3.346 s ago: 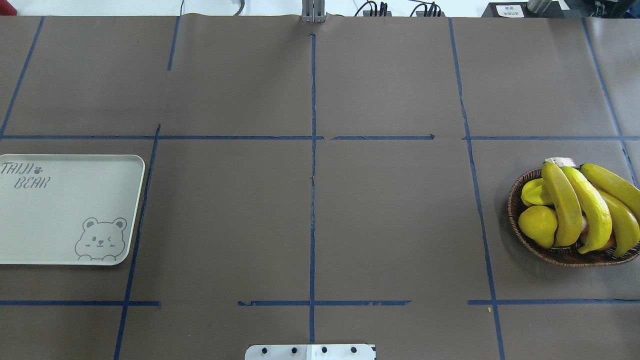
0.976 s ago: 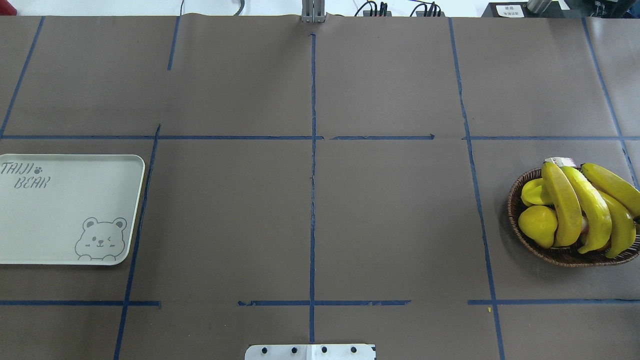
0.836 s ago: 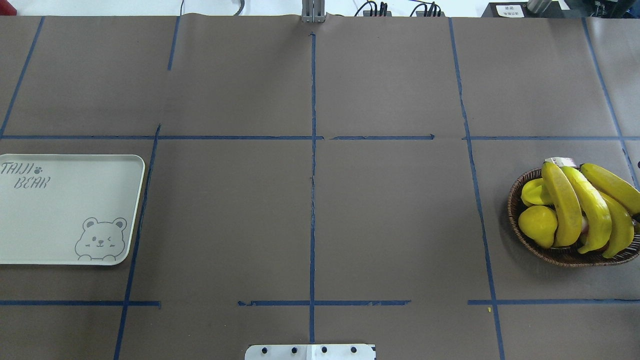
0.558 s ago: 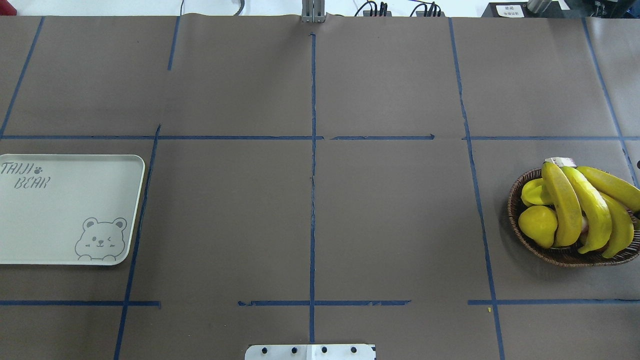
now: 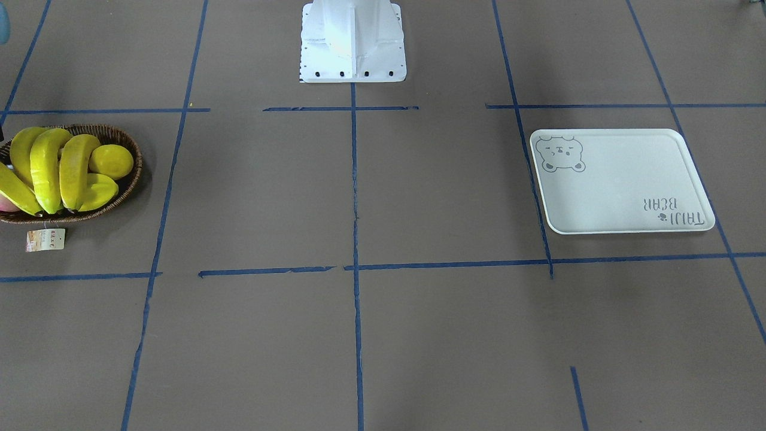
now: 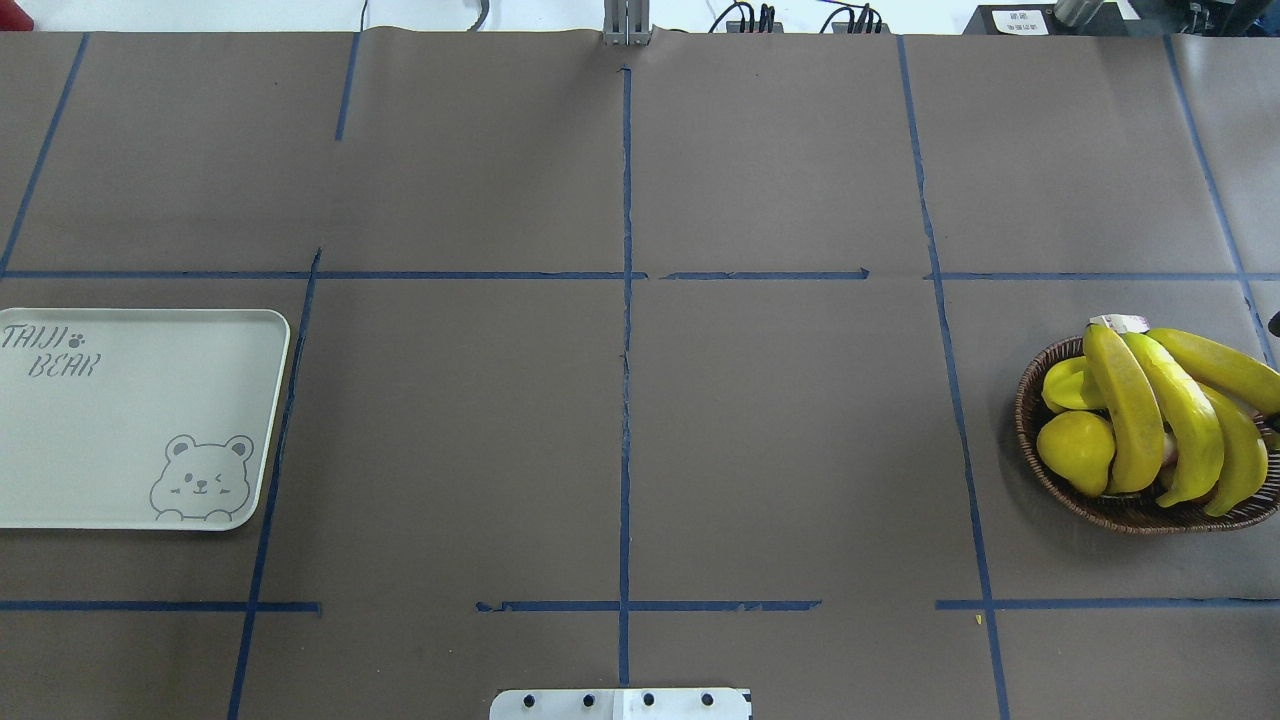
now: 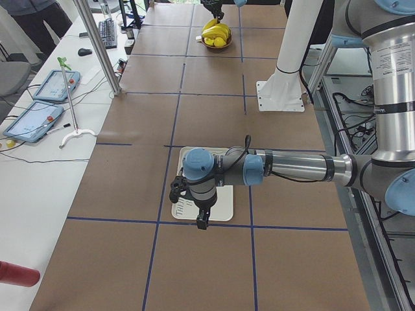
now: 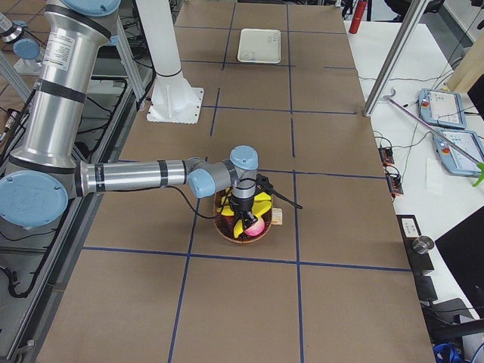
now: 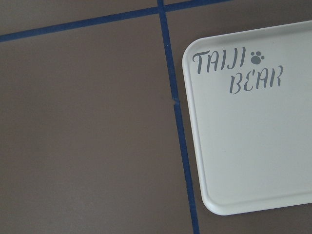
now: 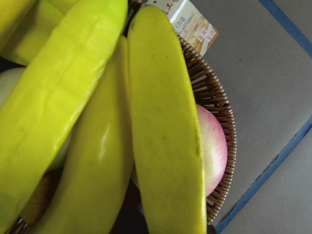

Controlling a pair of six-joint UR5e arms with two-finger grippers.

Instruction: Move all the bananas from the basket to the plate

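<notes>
Several yellow bananas (image 6: pixel 1125 410) (image 5: pixel 45 167) lie across the dark wicker basket (image 6: pixel 1130 517) at the table's right edge, filling the right wrist view (image 10: pixel 161 126). My right gripper (image 8: pixel 243 223) hangs low over them; it shows in the exterior left and right views, open, though I cannot tell how far or whether it is moving. The pale plate (image 6: pixel 130 420) (image 5: pixel 622 185) (image 9: pixel 253 146) lies bare at the far left. My left gripper (image 7: pixel 201 219) hovers over the plate's lettered corner; I cannot tell its state.
In the basket beside the bananas are a starfruit (image 6: pixel 1068 385), a round yellow fruit (image 6: pixel 1075 450) and a pink peach (image 10: pixel 214 146). A paper tag (image 5: pixel 45 239) hangs off the rim. The robot's base (image 5: pixel 353 42) stands mid-table. Tablets (image 7: pixel 39 103) lie on the side bench.
The two outermost bananas at the basket's right side have shifted a little, the top one lying flatter. The plate has not moved.
</notes>
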